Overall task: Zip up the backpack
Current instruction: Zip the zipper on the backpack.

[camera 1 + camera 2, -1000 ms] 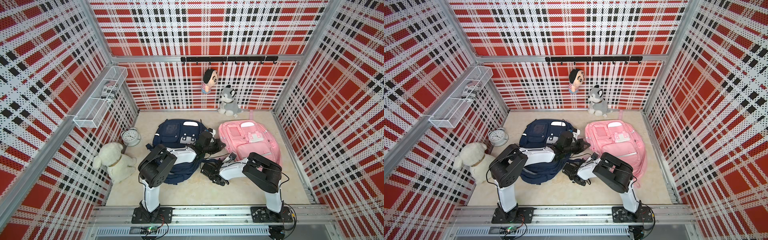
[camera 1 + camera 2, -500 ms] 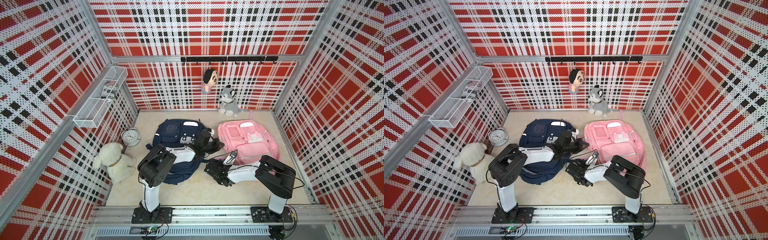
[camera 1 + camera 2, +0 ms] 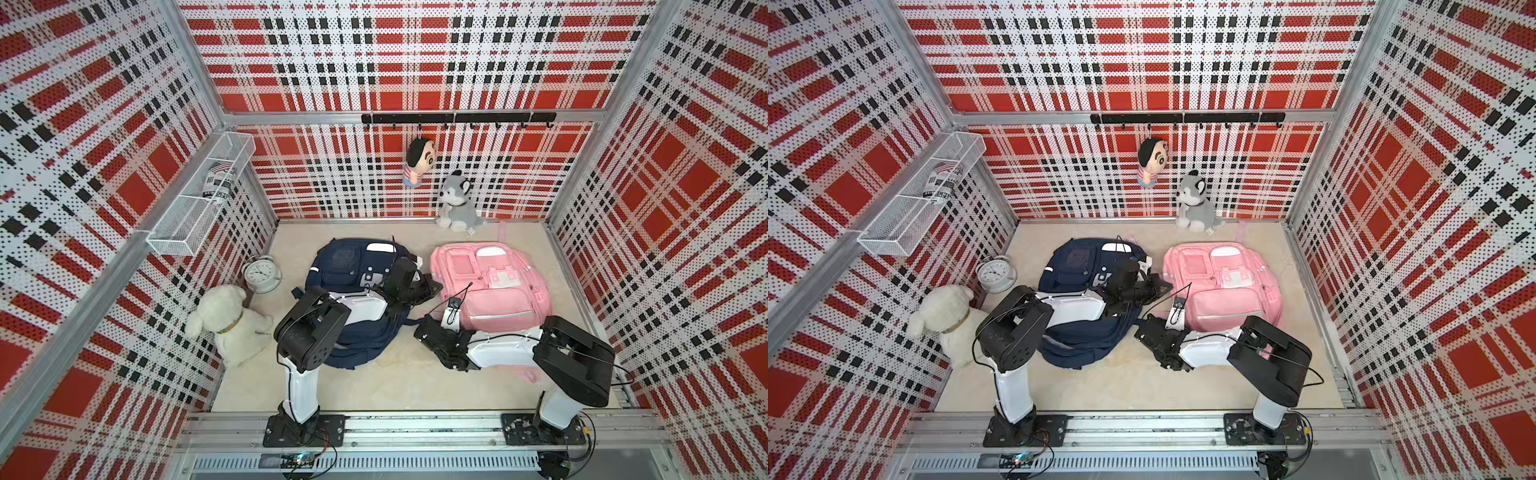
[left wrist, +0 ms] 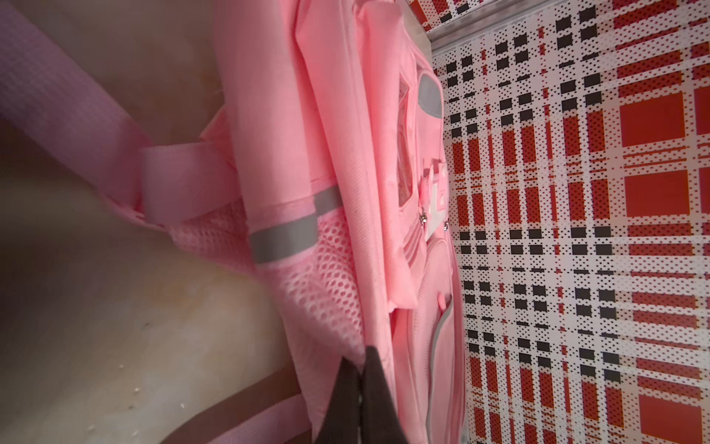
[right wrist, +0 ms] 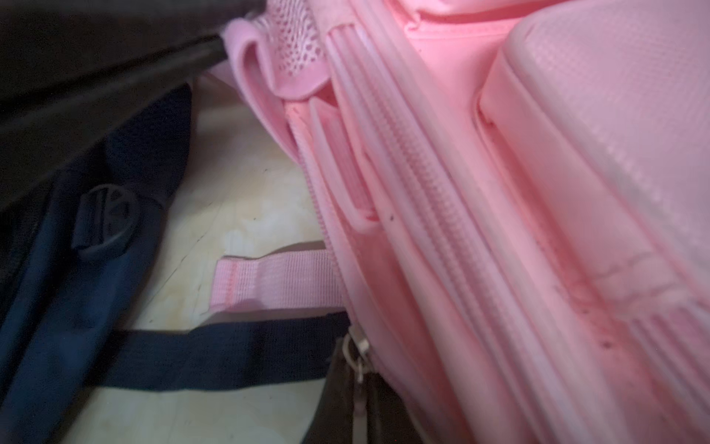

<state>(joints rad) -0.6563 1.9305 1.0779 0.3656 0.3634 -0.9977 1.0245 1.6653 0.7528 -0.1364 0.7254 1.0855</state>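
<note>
Here's the pink backpack (image 3: 498, 299), lying front up on the right half of the bench (image 3: 374, 386) with its top toward the rear edge, and both arms are down at its left side. The left gripper (image 3: 433, 286) reaches across the navy backpack (image 3: 345, 266), which lies just beside the pink one. From the wrist camera its fingers (image 4: 378, 392) are clenched tight on the pink bag's side fabric, right by the mesh pocket (image 4: 322, 292). The right gripper (image 5: 359, 392) sits low at the bag's near-left corner, pinched on the little metal zipper pull (image 5: 355, 351), and you can see the tab caught between the fingers. The zipper teeth (image 5: 422, 184) run away from it along the bag's side. A pink strap (image 5: 276, 282) and a navy strap (image 5: 215, 357) lie on the bench just beside it. Over at the left edge, an alarm clock (image 3: 262, 274) and a white plush dog (image 3: 228, 320) sit well apart from the arms. A grey husky toy (image 3: 455, 203) sits at the rear edge.
</note>
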